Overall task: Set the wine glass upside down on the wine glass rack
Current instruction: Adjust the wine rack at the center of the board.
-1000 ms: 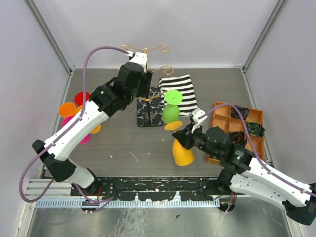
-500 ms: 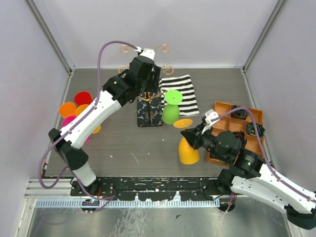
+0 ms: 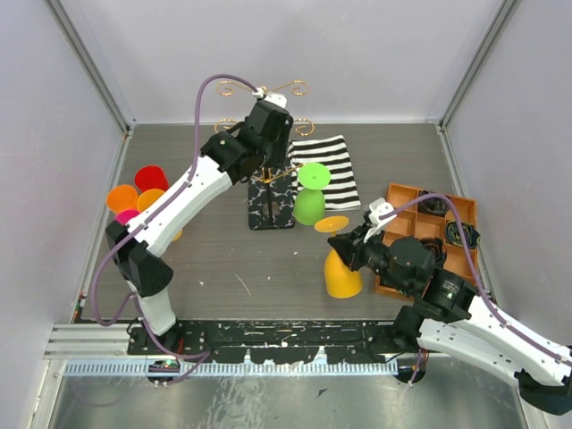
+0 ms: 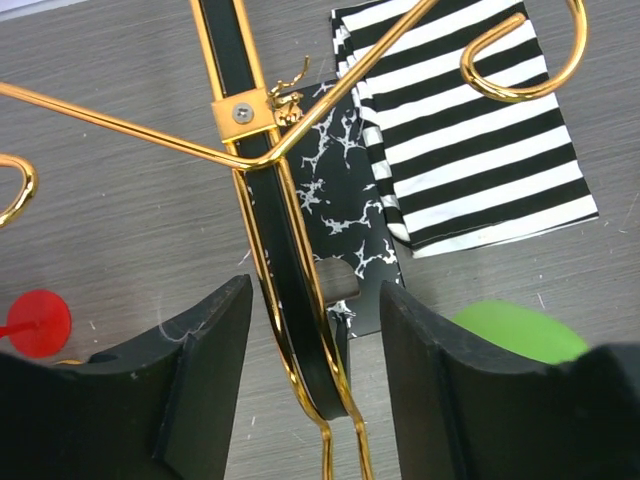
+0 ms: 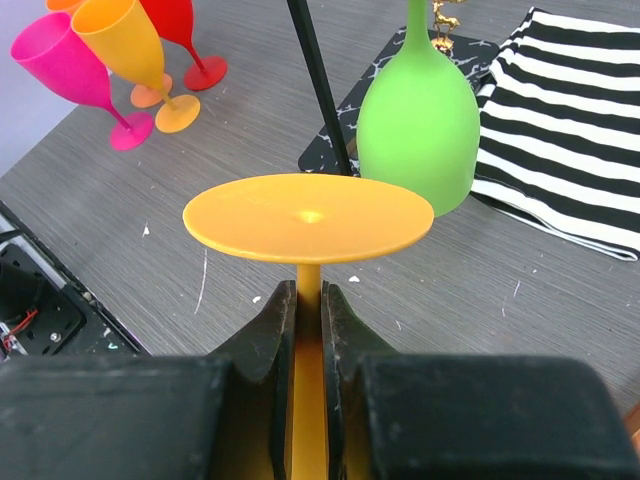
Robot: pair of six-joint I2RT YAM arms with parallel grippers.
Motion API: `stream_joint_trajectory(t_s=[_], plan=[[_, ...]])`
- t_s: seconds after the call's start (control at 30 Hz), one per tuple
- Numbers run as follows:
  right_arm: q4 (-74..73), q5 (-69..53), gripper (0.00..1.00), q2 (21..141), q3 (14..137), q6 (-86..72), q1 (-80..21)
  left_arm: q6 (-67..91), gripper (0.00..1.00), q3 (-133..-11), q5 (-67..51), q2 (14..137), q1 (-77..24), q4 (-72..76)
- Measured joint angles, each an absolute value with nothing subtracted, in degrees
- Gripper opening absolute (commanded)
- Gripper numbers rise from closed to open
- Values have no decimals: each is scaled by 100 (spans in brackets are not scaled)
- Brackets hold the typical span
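Six wine glasses in all, one yellow glass [image 3: 340, 275], one green glass [image 3: 309, 207], one red glass [image 3: 149, 176], one orange glass [image 3: 121, 197], one amber glass [image 3: 150, 198] and one pink glass [image 3: 127, 217], are seen with one gold wire rack [image 3: 268, 214], one striped cloth [image 3: 335, 165], one orange tray [image 3: 399, 198] and two robot arms, the left arm [image 3: 183, 206] and the right arm [image 3: 474, 331].

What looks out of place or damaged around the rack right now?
Nothing stands out. The green glass hangs bowl-down on the wine glass rack, the right end effector grips the orange wine glass inverted by its stem, and nothing is spilled or broken.
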State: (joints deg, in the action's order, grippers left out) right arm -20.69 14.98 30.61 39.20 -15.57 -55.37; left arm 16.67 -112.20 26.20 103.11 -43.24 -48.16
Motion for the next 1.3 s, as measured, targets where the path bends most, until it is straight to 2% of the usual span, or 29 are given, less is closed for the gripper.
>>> stream_joint_trajectory(t_s=[0.1, 0.27, 0.83, 1.3], plan=[[-2073, 1498, 1, 3111, 3922, -1557, -5537, 1667, 44, -11220, 2545, 10313, -4228, -4816], [-2091, 1496, 1, 3221, 3922, -1555, -5537, 1669, 33, -11220, 2381, 10313, -4128, -4816], [-2158, 1750, 1, 3114, 3940, -1487, -5537, 1332, 1, -11264, 2191, 10289, -3999, -4976], [-2084, 2091, 1, 2961, 3942, -1470, -5537, 917, 0, -10781, 1623, 9745, -3787, -5205]])
